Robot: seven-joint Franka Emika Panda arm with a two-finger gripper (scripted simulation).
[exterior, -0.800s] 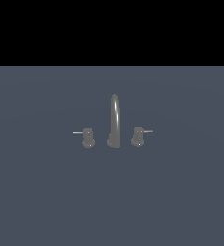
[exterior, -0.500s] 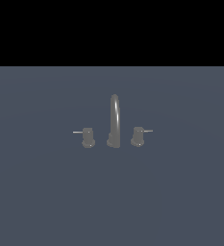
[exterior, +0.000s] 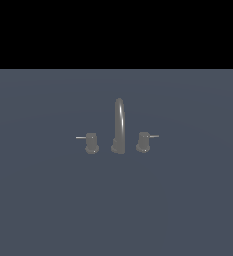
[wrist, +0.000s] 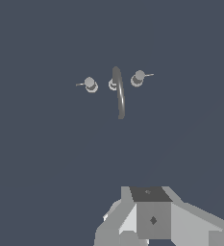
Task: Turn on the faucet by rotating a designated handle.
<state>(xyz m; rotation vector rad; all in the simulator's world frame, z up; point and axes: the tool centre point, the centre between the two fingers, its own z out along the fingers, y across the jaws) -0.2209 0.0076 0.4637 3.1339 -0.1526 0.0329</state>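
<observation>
On the flat blue-grey surface [exterior: 48,210] the dull grey faucet [exterior: 118,125] stands as 3 separate pieces in a row. Going from the exterior view's left: the twin knob [exterior: 91,143] comes first, a stubby grey knob on a wider base with a thin pale rod pointing out toward the exterior view's left. In the middle rises the spout [exterior: 119,122], tall, slim and arched, much higher than either knob. On the exterior view's right sits the handle [exterior: 144,142], another stubby knob on a wider base, and its thin pale lever rod [exterior: 154,136] sticks out toward the exterior view's right. The 3 pieces stand near one another without touching.

The wrist view looks down on the same set from above, with the handle [wrist: 138,78] just beside the curved spout. Only the pale grey body of the hand [wrist: 149,218] shows at that picture's edge, well apart from the faucet; its fingers are out of sight, so I cannot tell whether it is spread or closed.
</observation>
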